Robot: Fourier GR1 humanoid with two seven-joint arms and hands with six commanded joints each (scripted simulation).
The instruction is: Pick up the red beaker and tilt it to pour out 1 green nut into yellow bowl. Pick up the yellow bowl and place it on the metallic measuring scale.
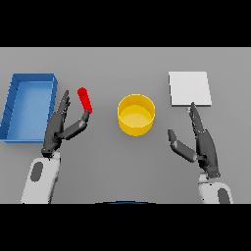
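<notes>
A narrow red beaker (pixel 85 99) stands upright on the table, left of centre. My left hand (pixel 60 126) is right beside it, fingers straight, with the thumb tip reaching the beaker's base. The hand is open. A yellow bowl (pixel 136 114) sits in the middle of the table; I see no nut in it. At the back right lies the flat pale metallic scale (pixel 190 88). My right hand (pixel 202 141) is open just in front of the scale, its fingertips near the scale's front edge, and it holds nothing.
A blue tray (pixel 28 105) with raised walls lies at the far left, close to my left hand. The grey table (pixel 122 166) extends in front of the bowl.
</notes>
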